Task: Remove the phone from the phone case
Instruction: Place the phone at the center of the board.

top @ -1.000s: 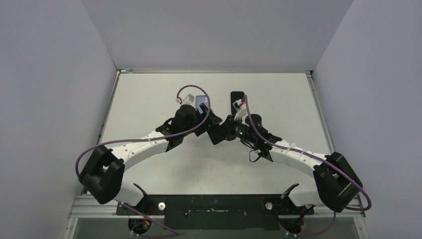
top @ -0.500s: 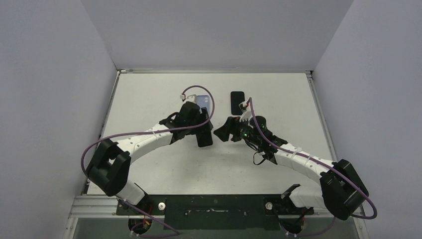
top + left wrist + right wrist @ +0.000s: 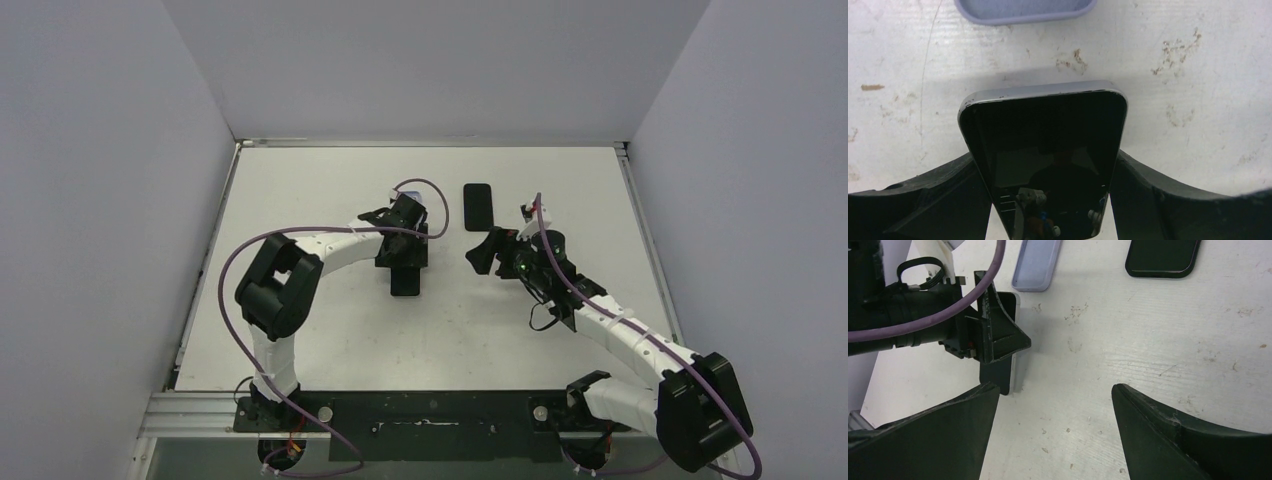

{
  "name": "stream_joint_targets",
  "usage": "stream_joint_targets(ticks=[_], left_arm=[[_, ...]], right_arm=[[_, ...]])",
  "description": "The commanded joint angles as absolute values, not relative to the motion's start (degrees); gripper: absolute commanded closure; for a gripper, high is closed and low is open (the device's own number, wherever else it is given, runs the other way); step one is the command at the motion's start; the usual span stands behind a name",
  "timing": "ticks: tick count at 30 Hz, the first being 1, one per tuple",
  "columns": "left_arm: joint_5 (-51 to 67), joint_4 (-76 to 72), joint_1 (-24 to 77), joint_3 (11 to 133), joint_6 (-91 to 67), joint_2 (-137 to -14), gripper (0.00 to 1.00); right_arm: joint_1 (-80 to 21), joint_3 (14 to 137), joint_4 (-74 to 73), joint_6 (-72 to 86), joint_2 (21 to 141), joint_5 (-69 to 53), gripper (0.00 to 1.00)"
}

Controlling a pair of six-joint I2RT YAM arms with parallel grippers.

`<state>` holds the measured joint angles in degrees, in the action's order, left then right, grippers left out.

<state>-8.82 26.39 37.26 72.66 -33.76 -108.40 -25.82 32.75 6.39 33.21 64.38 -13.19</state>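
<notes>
The phone (image 3: 1045, 135), black glass with a silver rim, sits lengthwise between my left gripper's (image 3: 1045, 165) fingers, which are shut on its long edges. From above, the phone (image 3: 405, 277) sticks out toward the near side below the left gripper (image 3: 404, 258). The lavender phone case (image 3: 1025, 10) lies empty on the table just beyond the phone's end; it also shows as the case (image 3: 1038, 265) in the right wrist view. My right gripper (image 3: 1055, 390) stands open over bare table, right of the phone (image 3: 996, 375), holding nothing.
A black phone-shaped slab (image 3: 477, 205) lies flat at the back centre, just beyond the right gripper (image 3: 485, 252); the same slab (image 3: 1163, 257) shows in the right wrist view. White walls close in the table (image 3: 300, 330) on three sides.
My right gripper opened and drew back to the right. The left gripper carried the phone slightly left and nearer, away from the case, while its arm folded in.
</notes>
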Motion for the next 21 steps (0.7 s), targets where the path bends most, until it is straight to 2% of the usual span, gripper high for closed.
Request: stream_joint_targets(ticks=[1,4,13,21], left_arm=[[-9.9,28.4,37.0,78.6,-33.8,-112.0,0.82],[-9.5,28.4,37.1,79.2,-35.3,-113.7,0.76],[-12.2,28.2,37.1,77.8,-38.1,-115.2,0.49],[-12.3,28.9,37.1,77.9,-37.8,-116.2,0.32]], right_arm=[[-25.1,31.7,5.9,31.9,62.4,-11.4,0.15],[-24.9,31.2,5.7,32.1,61.8,-11.3,0.15],[-24.2,30.1,5.4,32.1,60.5,-11.2,0.14],[-23.9,29.8,6.1,32.4,61.1,-11.6,0.14]])
